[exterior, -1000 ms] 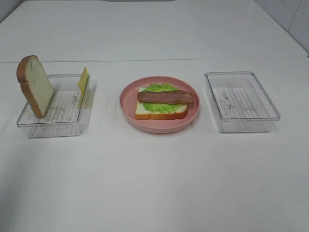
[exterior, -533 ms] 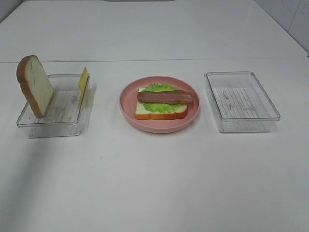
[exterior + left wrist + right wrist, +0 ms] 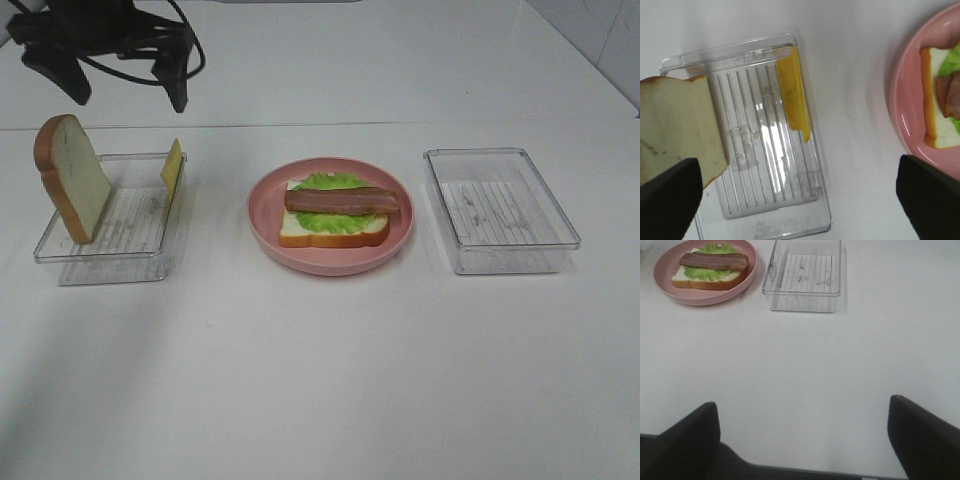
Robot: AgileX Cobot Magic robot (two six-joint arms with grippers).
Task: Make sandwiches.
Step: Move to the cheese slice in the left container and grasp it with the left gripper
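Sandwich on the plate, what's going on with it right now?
It's half built: bread, lettuce and bacon are stacked on the plate. The left tool hovers open above the left tray, where a second bread slice and the cheese lean upright, untouched. The right tool is open too, holding nothing.

Robot lab test bench, plain white table [image 3: 320, 380], toy sandwich [image 3: 335, 212] on pink plate [image 3: 330, 262], clear plastic trays [image 3: 500, 210]

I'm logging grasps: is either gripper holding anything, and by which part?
Nothing is held. The left gripper hangs open above the tray of bread and cheese; the right gripper is open over the table.
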